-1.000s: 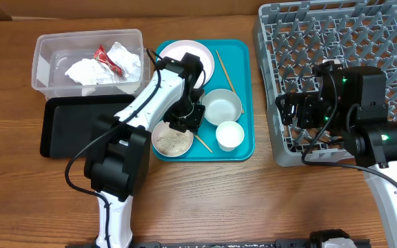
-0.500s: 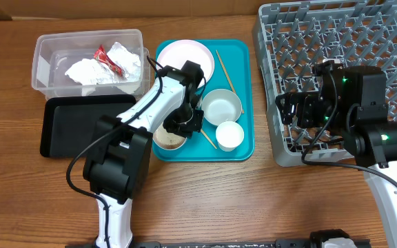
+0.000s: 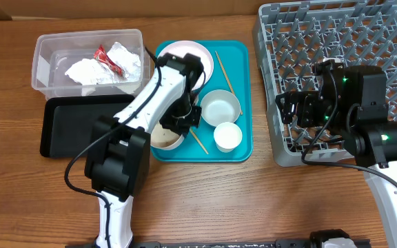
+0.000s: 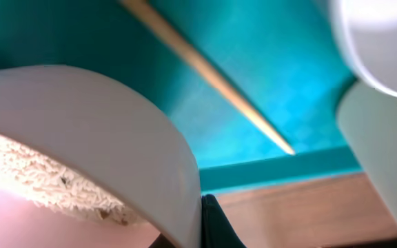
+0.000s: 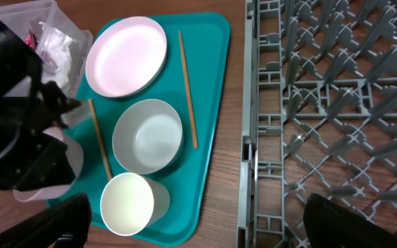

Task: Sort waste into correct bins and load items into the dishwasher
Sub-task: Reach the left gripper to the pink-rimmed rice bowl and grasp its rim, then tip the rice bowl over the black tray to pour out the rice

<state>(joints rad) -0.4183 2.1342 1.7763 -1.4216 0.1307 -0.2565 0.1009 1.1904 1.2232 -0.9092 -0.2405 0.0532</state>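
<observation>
My left gripper [image 3: 181,122] is shut on the rim of the pale bowl [image 3: 163,140] holding rice-like scraps [image 4: 33,179]. The bowl's wall [image 4: 102,124] fills the lower left of the left wrist view, with one dark finger [image 4: 216,227] outside it. On the teal tray [image 3: 243,62] lie a pink plate [image 3: 185,58], a white bowl [image 3: 220,107], a white cup [image 3: 227,136] and two chopsticks [image 3: 225,69] [image 3: 198,142]. My right gripper [image 3: 302,114] hangs open and holds nothing over the front left corner of the grey dish rack [image 3: 336,41].
The clear tub [image 3: 47,65] at the back left holds crumpled napkins [image 3: 88,69] and a red packet [image 3: 109,58]. A black tray [image 3: 74,124] lies just in front of it, left of the teal tray. Bare wooden table runs along the front.
My left jaws have closed on the scraps bowl's rim, and the bowl has shifted a little to the left. The right arm has not moved.
</observation>
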